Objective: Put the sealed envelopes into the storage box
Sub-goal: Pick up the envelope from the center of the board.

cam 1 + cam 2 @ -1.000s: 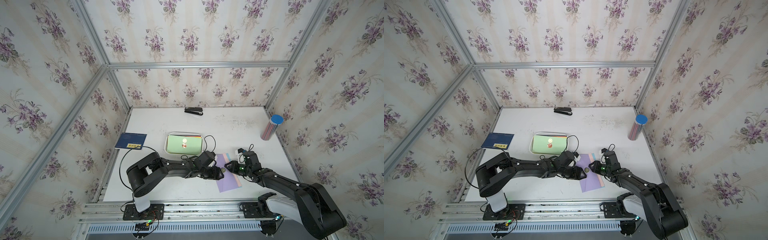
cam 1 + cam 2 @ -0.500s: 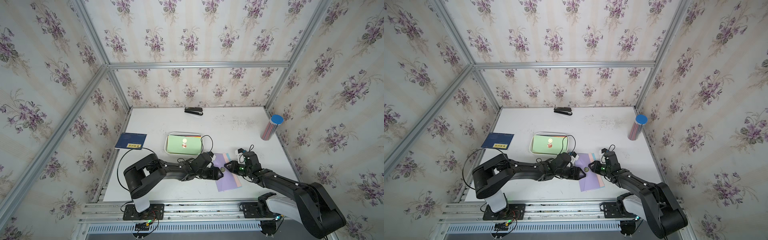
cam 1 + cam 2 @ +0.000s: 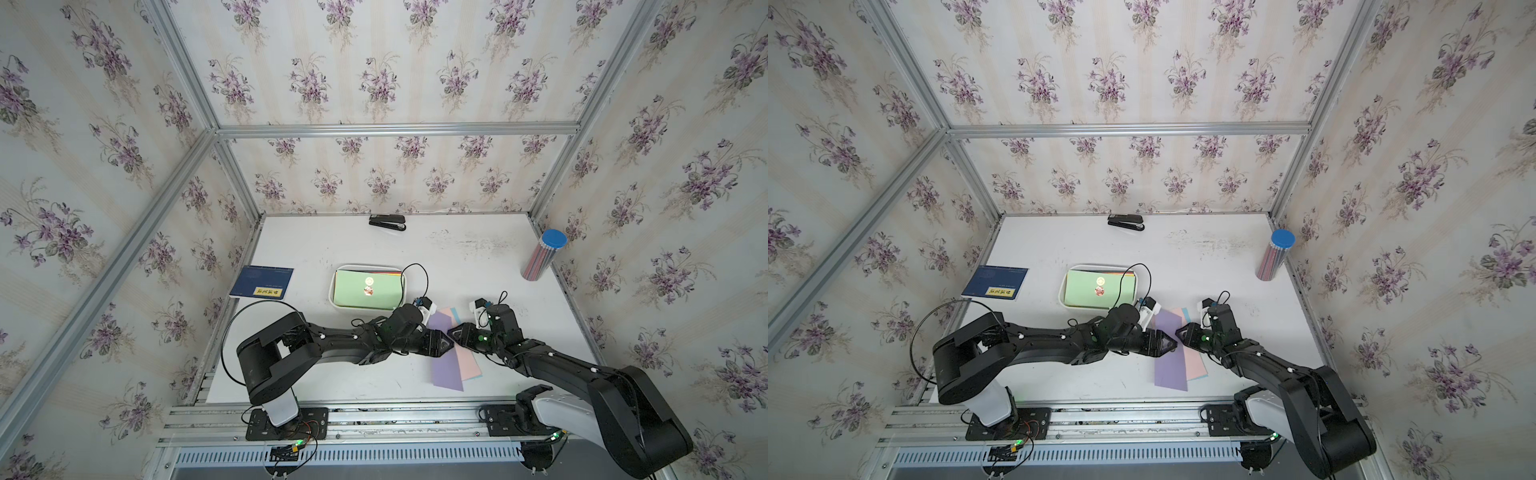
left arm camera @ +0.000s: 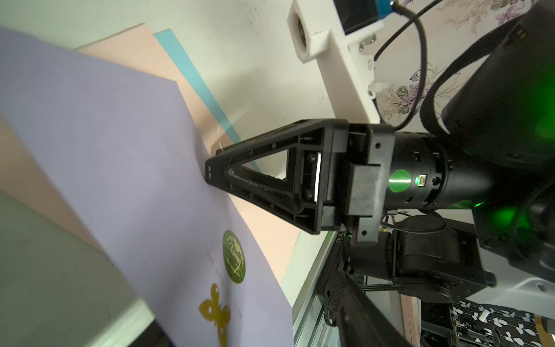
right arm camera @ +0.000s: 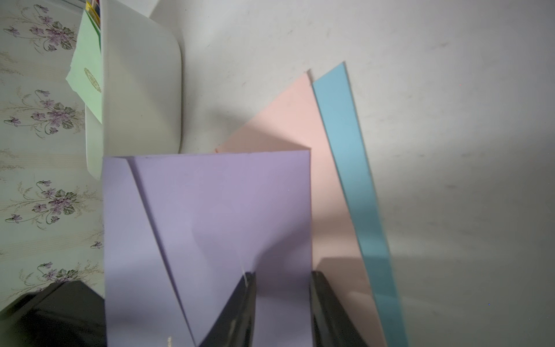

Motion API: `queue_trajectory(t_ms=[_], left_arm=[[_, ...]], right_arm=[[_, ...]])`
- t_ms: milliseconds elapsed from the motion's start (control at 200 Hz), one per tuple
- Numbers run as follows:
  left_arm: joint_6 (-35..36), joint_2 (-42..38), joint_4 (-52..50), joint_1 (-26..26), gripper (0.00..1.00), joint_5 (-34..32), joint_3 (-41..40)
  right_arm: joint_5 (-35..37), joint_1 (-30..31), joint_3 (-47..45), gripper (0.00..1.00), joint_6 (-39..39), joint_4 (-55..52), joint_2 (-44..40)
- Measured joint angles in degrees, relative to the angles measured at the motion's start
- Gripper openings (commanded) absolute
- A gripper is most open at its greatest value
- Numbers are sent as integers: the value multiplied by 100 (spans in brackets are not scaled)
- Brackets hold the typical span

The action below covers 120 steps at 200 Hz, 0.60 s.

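Step in hand: you are working the lilac envelope [image 3: 446,370] free of the small pile, so that it can go over to the box [image 3: 332,291].
Where the envelopes are lying: the lilac one is sitting on top of a pink envelope [image 3: 469,365], with a light blue envelope [image 5: 351,180] peeking out beneath. All three are near the desk's [image 3: 457,257] front edge, right of its middle. The box is standing at the middle of the desk, already holding several, a green envelope [image 3: 357,291] uppermost.
Right gripper [image 4: 211,175]: it is meeting the lilac envelope at one long edge. Its fingers [image 5: 240,303] are standing partly apart, one resting on the paper's face where a small crease is forming, the other beside the edge. Whether they are truly clamping the paper, you cannot tell.
Left gripper [image 3: 444,344]: it is up off the desk at the opposite long edge, tip to tip with the right one. Its fingers are spread well apart.
Doing it well: be closing on the lilac sheet alone. The pink one is lying directly under it and could be dragged along.
Lifting: be raising one edge gently – the paper is already buckling at the fingertip, and more squeeze is likely to fold it.
Carrying: be turning the envelope lengthwise to the box before lowering, since it looks about as long as the box.
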Motion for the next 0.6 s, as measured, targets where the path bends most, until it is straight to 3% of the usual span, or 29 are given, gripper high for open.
queue_trajectory(t_ms=[430,600], left_arm=[[221,146,-1110,-39,1,-105,551],[643,-356,-2166,24,0,-321,852]], right_arm=[[-24,0,-24,35,7,9,-26],[-22,0,-35,37,15,-129,-170]])
